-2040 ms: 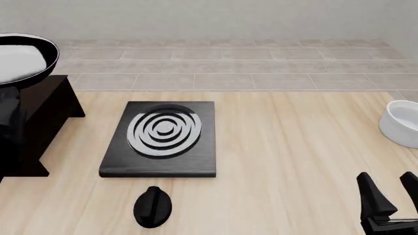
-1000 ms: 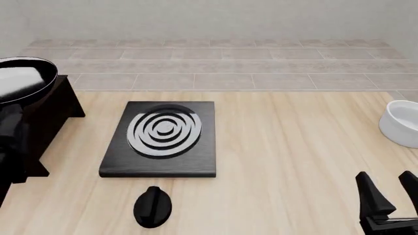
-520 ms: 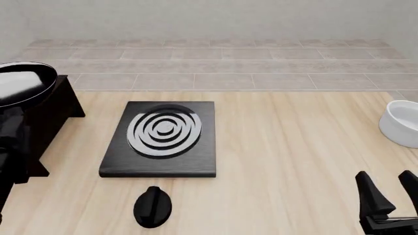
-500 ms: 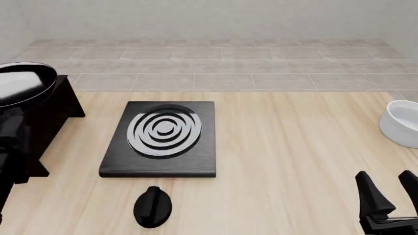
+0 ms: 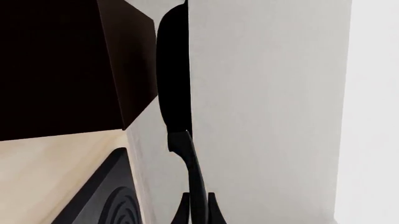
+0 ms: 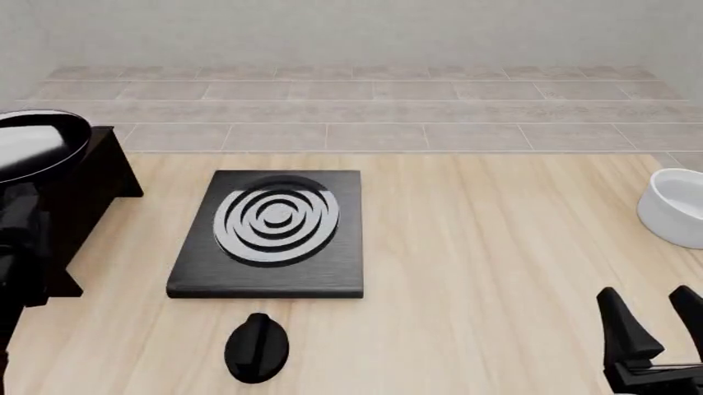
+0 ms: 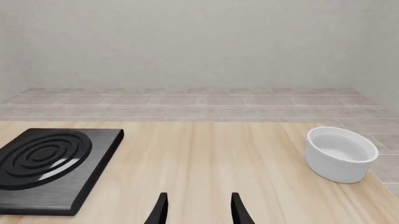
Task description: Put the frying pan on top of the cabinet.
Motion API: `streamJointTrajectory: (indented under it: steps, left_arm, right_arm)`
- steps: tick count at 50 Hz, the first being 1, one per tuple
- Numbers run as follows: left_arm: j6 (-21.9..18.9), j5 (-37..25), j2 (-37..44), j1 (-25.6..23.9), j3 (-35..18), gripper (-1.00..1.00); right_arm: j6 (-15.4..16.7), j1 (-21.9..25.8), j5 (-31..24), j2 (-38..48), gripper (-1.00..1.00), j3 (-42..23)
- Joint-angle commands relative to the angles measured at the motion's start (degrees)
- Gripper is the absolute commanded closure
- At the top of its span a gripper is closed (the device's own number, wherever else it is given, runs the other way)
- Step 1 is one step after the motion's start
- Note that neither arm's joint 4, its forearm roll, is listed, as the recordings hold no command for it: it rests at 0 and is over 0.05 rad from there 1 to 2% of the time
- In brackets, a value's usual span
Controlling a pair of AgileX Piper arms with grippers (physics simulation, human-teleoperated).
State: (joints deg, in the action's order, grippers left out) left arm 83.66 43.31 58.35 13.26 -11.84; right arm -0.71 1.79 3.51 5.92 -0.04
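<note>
Pale wood tabletop (image 6: 483, 247) under grey tiled wall. Far left: one cabinet (image 6: 82, 193), one frying pan (image 6: 33, 144) above its top, held by the thin handle in the closed left end effector (image 5: 198, 212). Likely rigid, glossy, slippery, bowl-heavy; best gripped low on the handle. Then one ringed slab (image 6: 275, 230), one knob (image 6: 256, 347), one white bowl (image 6: 672, 206), right end effector (image 6: 657, 321) open, empty.

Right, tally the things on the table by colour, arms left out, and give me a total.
Black or dark: 4 (frying pan, cabinet, slab with white rings, oval knob)
White: 1 (bowl)
Total: 5
</note>
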Motion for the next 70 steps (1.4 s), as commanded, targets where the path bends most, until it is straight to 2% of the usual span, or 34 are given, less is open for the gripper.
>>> streamJointTrajectory:
  steps: [1, 29, 70]
  left_arm:
    - [-0.1, 2.8, 1.6, 0.9, -1.3, 1.00]
    - [0.7, 5.1, 5.0, 3.5, -2.1, 1.00]
    - [1.2, 9.6, 11.0, 5.5, -1.5, 1.00]
  right_arm:
    - [0.1, 0.0, 0.3, 0.4, -1.00, 0.0]
    - [0.0, 0.0, 2.2, 2.5, -1.00, 0.0]
    - [0.0, -0.1, 1.6, 1.7, -1.00, 0.0]
